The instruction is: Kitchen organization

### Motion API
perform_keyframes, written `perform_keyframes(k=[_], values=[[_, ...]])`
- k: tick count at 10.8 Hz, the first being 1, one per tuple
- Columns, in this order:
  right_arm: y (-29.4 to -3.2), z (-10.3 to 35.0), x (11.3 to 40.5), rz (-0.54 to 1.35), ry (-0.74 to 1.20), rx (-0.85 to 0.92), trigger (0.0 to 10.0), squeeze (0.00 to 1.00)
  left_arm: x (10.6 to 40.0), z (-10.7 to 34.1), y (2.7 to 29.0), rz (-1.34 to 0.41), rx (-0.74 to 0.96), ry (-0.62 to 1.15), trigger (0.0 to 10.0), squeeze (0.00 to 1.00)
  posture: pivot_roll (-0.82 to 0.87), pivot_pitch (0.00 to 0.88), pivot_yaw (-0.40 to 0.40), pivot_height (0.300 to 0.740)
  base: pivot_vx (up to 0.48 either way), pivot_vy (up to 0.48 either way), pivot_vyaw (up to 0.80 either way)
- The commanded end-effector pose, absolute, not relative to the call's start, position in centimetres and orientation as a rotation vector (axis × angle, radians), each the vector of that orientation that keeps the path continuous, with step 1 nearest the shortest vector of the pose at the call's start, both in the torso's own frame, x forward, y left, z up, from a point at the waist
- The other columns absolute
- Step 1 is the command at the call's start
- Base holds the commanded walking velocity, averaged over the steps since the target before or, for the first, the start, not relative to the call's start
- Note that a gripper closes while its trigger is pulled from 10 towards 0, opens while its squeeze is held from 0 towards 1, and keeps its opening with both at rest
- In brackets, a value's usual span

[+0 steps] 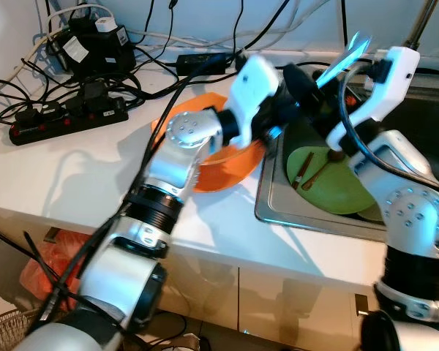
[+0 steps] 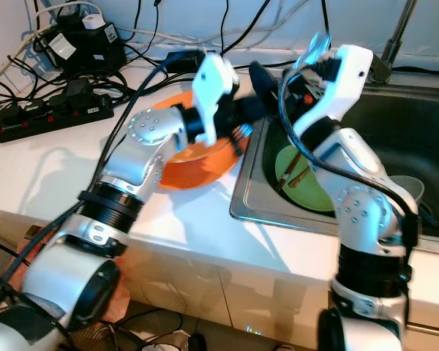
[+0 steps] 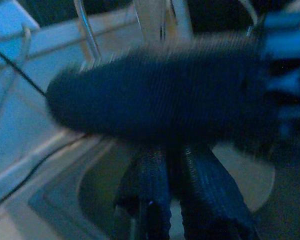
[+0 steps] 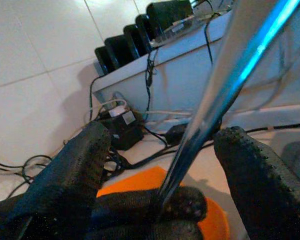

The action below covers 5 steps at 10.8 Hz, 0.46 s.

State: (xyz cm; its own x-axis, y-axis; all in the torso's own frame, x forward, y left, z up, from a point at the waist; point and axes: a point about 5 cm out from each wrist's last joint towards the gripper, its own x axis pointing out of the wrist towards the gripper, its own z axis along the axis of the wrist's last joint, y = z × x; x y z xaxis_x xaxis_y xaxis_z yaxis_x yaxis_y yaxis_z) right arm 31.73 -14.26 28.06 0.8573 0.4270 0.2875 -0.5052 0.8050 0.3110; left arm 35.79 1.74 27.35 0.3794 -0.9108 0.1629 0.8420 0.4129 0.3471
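Note:
A shiny metal utensil (image 4: 225, 75) stands slanted above the sink's left rim; its tip glints blue (image 1: 357, 44). My right gripper (image 4: 165, 137) is open, its two black fingers (image 4: 75, 175) wide apart on either side of the utensil. My left gripper (image 1: 300, 86) reaches across from the counter and is shut on the utensil's lower end, its fingers (image 3: 155, 195) close together. An orange plate (image 1: 219, 168) lies on the white counter under the left arm. A green plate (image 1: 333, 183) with brown sticks on it lies in the sink.
The steel sink (image 1: 274, 208) is sunk into the counter's right part, with a tap (image 1: 423, 22) behind it and a clear cup (image 2: 408, 189) inside. Power strips and tangled cables (image 1: 66, 117) crowd the back left of the counter (image 1: 73, 183).

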Motion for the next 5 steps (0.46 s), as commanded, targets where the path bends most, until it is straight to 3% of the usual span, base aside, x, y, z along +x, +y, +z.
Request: perform_keyframes(k=[1,5], values=[[-14.25,28.64,31.71,0.504,-0.239,0.413,0.0,0.0,35.78,27.72,2.29,-1.108,0.198,-0.376,0.0,0.0,-0.02,0.061,0.096,0.74,0.0,0.0,0.0],[-14.64,29.17,31.95,0.484,-0.269,0.462,0.0,0.0,35.63,26.81,2.59,-1.104,0.201,-0.353,0.0,0.0,-0.02,0.058,0.095,0.74,0.0,0.0,0.0]])
